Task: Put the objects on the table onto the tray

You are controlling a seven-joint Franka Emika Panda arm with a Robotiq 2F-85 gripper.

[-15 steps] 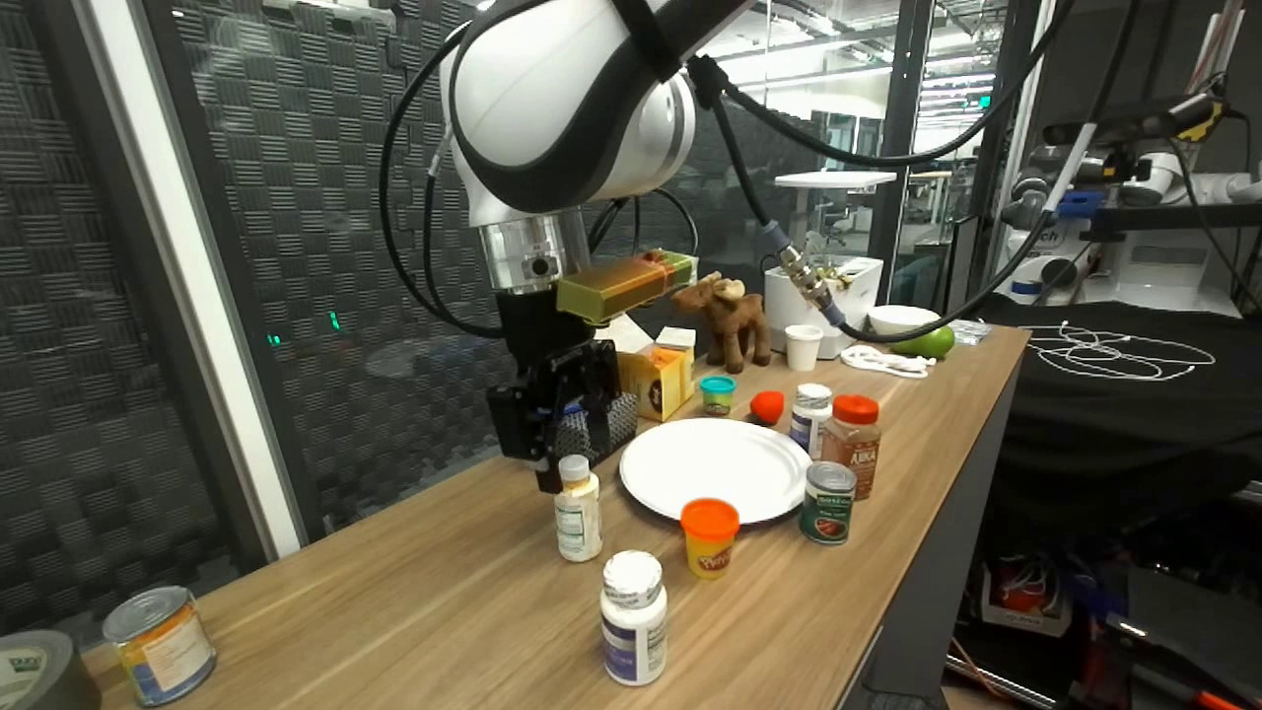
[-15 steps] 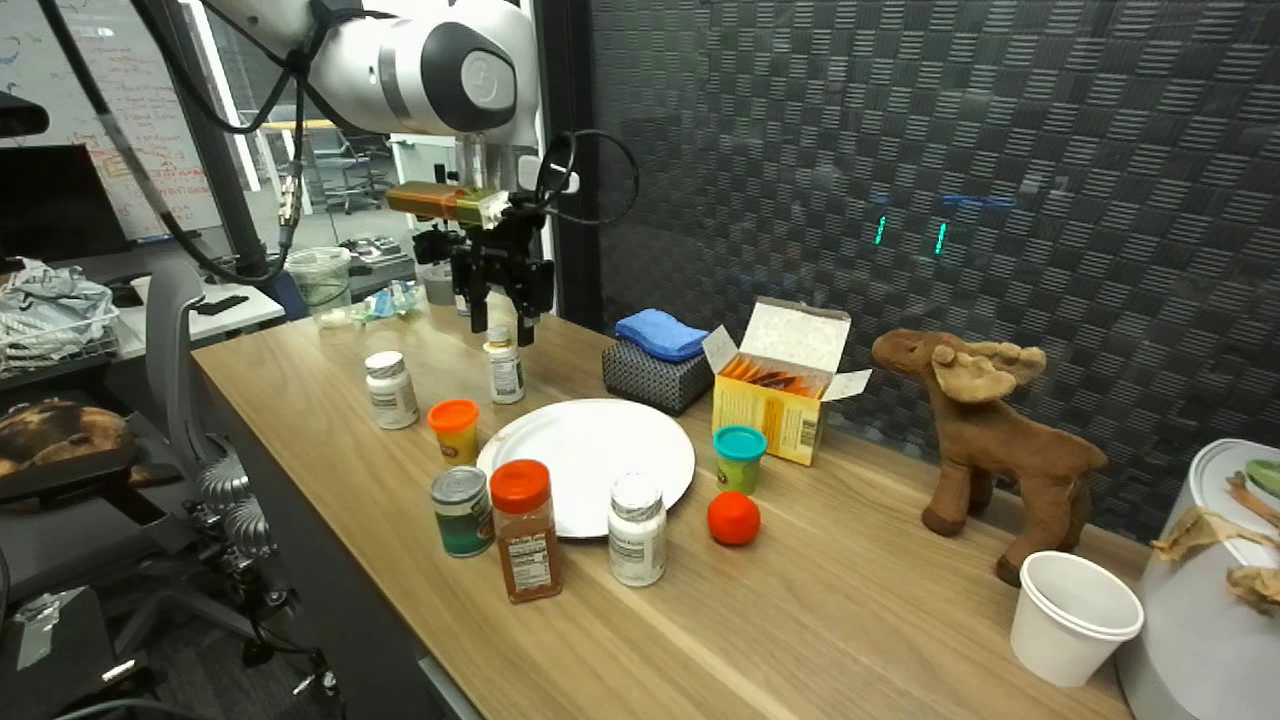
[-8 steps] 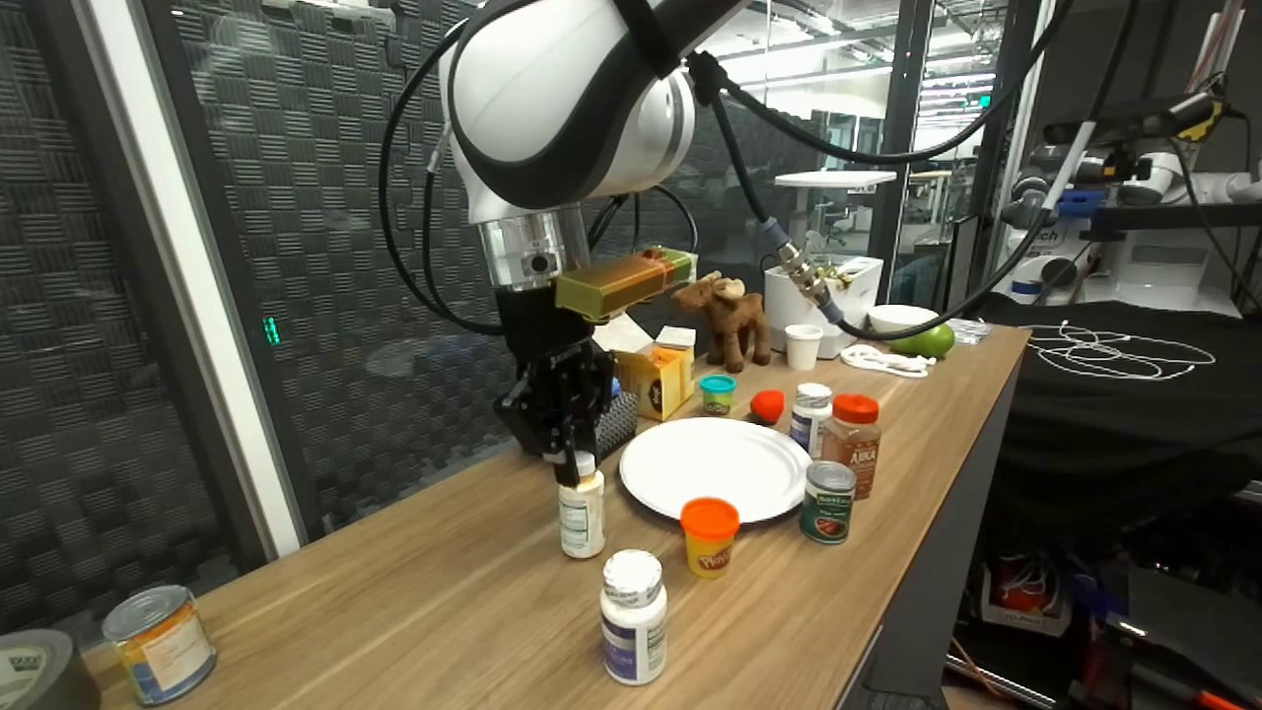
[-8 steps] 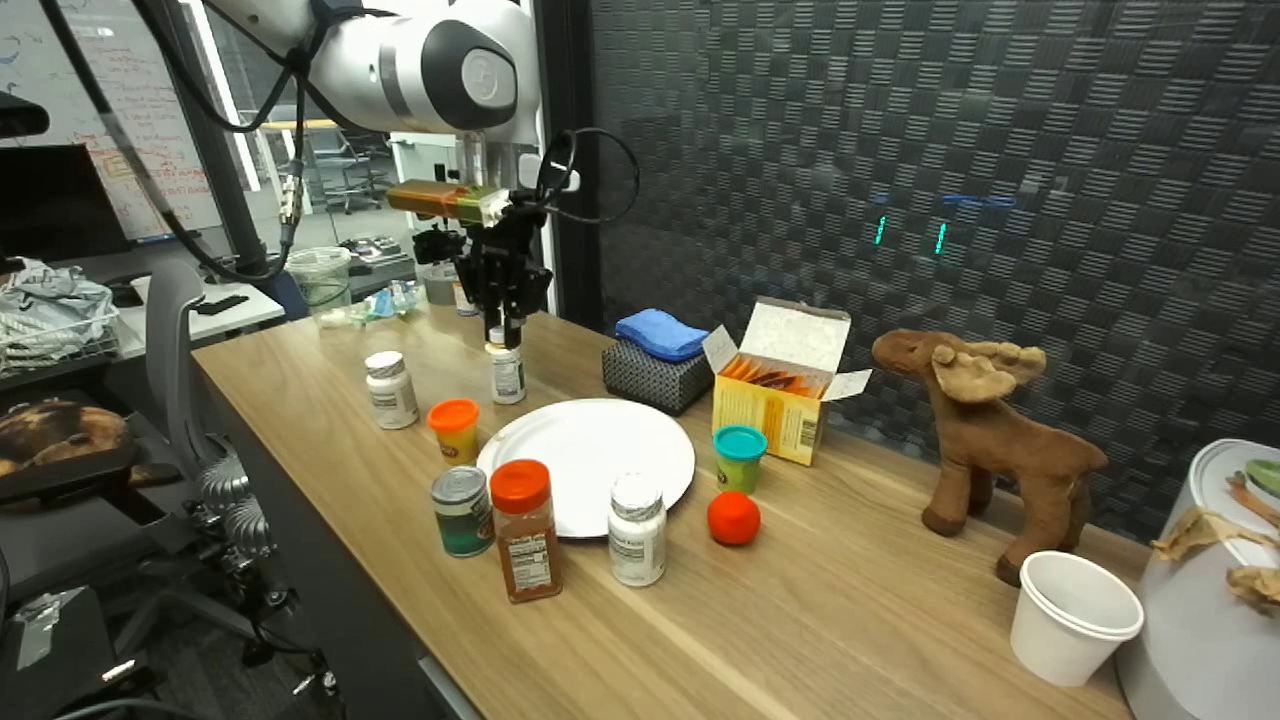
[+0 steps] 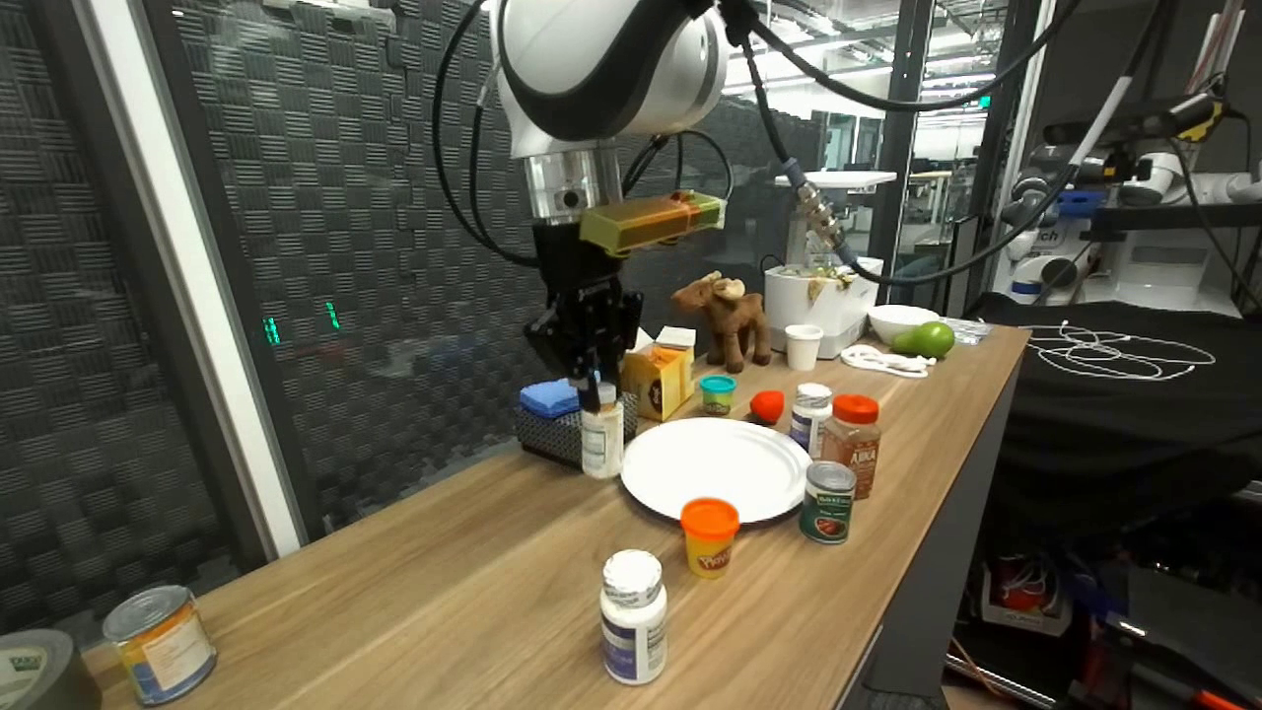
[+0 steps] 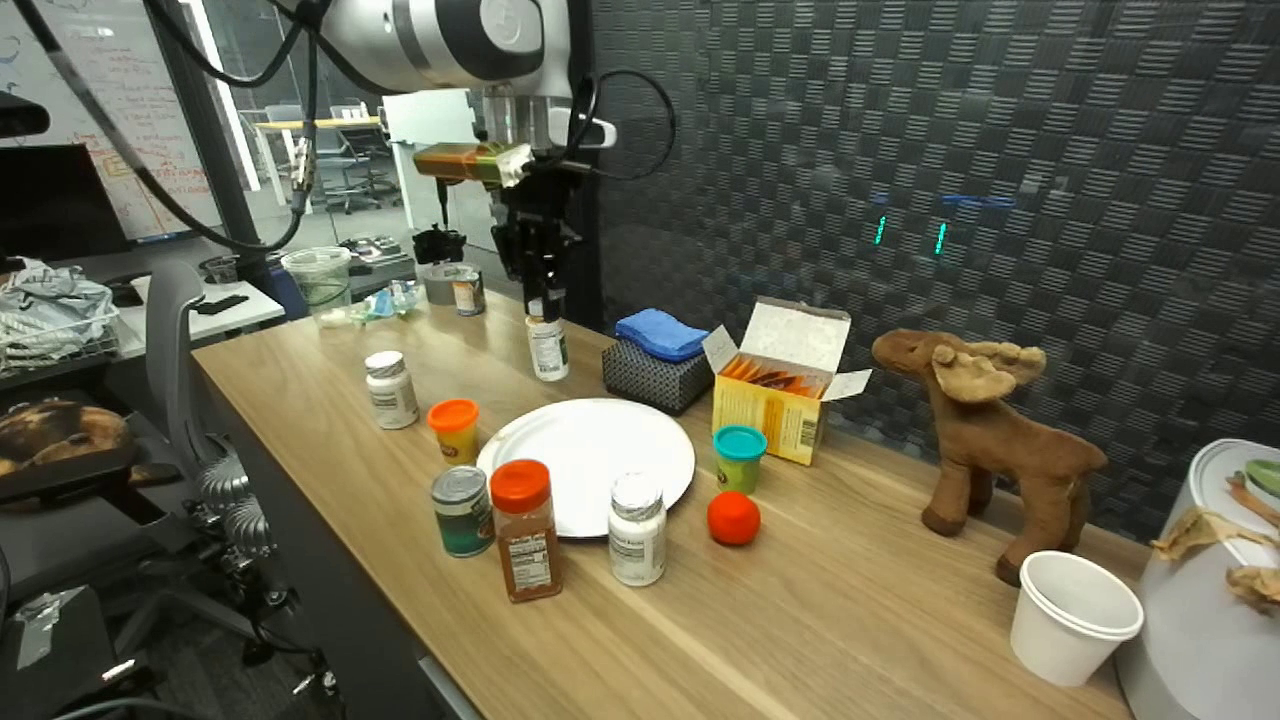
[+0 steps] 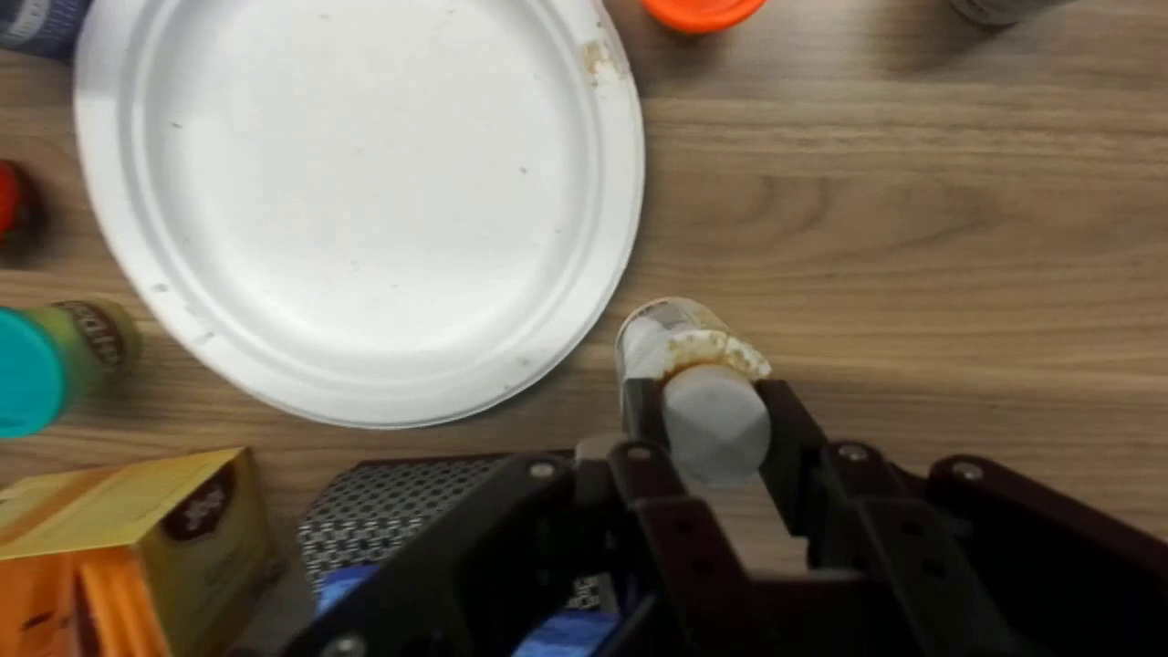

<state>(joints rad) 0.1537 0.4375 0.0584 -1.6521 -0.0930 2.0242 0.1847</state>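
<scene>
A dark, weave-textured wall [image 6: 780, 120] rises in both exterior views, with a red-scrawled whiteboard [image 6: 120, 60], a black monitor [image 6: 50, 205] and a gray chair [image 6: 172, 350] in an exterior view, while bright ceiling lights [image 5: 848, 59] glow beyond glass panes [image 5: 948, 148] in an exterior view.

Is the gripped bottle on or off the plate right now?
Off: in the wrist view, a strip of table shows between the bottle and the plate.

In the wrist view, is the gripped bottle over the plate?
No, the bottle held by the gripper is beside the plate, with a strip of tabletop visible between them.
</scene>
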